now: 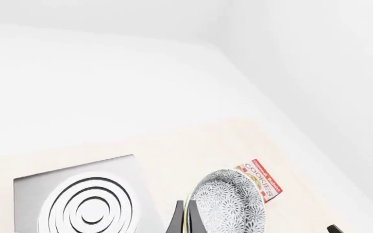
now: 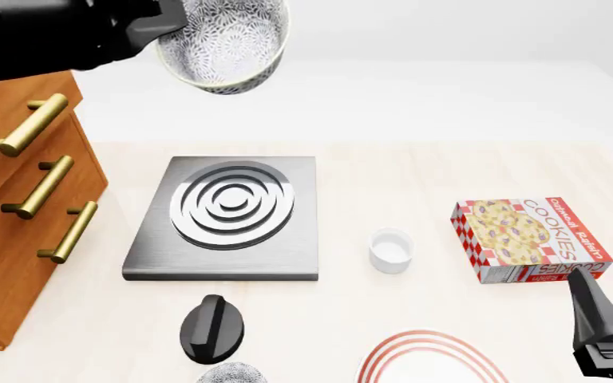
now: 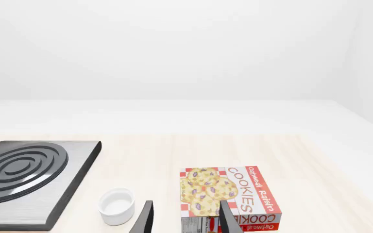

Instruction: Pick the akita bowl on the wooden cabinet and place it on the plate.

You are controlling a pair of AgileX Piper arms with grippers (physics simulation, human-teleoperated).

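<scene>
The akita bowl (image 2: 224, 41), grey-and-white speckled with a pale rim, hangs tilted in the air above the far edge of the table, clear of the wooden cabinet (image 2: 9, 215) at the left. My left gripper (image 2: 163, 28) is shut on its rim. In the left wrist view the left gripper (image 1: 185, 208) pinches the rim and the bowl (image 1: 230, 204) stands beside it. Only an arc of the plate (image 2: 431, 357), white with red rings, shows at the near edge. My right gripper (image 2: 610, 319) rests low at the near right, open and empty; the right wrist view shows this gripper (image 3: 185, 206) with its fingers well apart.
A grey stove slab (image 2: 227, 215) with silver rings lies in the middle. A small white cup (image 2: 391, 249) and a cookie box (image 2: 530, 239) sit to its right. A black knob-like object (image 2: 213, 327) and a second speckled bowl (image 2: 232, 373) are at the near edge.
</scene>
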